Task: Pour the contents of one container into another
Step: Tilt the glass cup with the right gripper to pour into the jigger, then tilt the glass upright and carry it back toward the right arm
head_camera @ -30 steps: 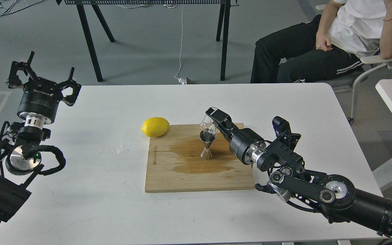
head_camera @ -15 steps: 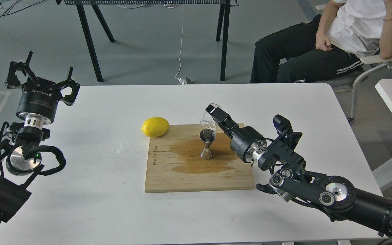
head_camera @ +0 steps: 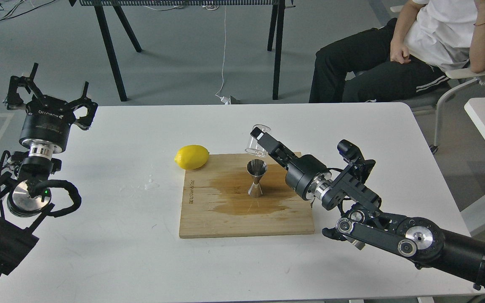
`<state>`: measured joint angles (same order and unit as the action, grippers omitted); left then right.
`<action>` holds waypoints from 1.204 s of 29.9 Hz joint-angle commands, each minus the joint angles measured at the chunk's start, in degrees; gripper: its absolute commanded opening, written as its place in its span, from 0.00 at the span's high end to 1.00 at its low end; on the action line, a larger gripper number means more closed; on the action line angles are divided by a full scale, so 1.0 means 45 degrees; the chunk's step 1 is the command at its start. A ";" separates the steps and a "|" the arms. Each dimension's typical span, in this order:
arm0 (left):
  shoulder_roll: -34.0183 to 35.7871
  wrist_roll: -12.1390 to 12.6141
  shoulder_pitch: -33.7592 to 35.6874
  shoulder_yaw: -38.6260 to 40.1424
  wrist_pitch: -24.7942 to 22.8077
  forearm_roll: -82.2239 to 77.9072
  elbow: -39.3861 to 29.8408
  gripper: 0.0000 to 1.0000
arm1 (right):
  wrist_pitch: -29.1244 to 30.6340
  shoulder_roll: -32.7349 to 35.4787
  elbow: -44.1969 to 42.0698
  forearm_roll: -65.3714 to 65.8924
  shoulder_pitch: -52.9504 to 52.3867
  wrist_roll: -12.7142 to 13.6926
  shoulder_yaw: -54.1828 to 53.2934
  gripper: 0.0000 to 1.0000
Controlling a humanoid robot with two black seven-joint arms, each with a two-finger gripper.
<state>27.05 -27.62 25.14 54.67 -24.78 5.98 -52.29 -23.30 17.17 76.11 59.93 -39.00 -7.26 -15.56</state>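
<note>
The steel jigger (head_camera: 256, 179) stands upright on the wooden board (head_camera: 225, 219), in the middle of a dark wet stain. My right gripper (head_camera: 259, 136) is shut on the tiny clear cup (head_camera: 254, 145), which is tilted with its mouth down and to the left. The cup hangs above and a little behind the jigger's top, apart from it. Whether anything is left in the cup cannot be made out. My left gripper (head_camera: 49, 90) is raised over the table's far left edge, fingers spread wide, holding nothing.
A yellow lemon (head_camera: 191, 156) lies at the board's back left corner. Small water drops (head_camera: 152, 183) sit on the white table (head_camera: 120, 252) left of the board. A seated person (head_camera: 415, 50) is beyond the table's far right corner.
My right gripper has lifted the clear cup up and back, away from the jigger's rim where it was tipped a second ago. The left arm has barely moved.
</note>
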 commanded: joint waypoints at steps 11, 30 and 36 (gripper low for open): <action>0.0122 0.0004 0.0019 -0.0001 -0.0001 -0.0001 -0.0020 0.00 | 0.0353 0.0558 0.0917 -0.3918 0.0503 0.0169 -0.1326 0.66; 0.0024 0.0043 0.0039 -0.0001 0.0018 -0.0001 -0.0040 0.00 | 0.4140 0.1419 0.0608 -1.3742 0.4231 0.1048 -0.7964 0.66; 0.0141 0.0043 0.0039 -0.0001 -0.0001 -0.0001 -0.0040 0.00 | 0.5702 0.1361 -0.0992 -1.7005 0.5561 0.1692 -0.9744 0.66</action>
<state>27.50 -27.43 25.36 54.67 -24.71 5.98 -52.48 -0.95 23.46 75.19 -10.94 -16.07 -0.81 -56.77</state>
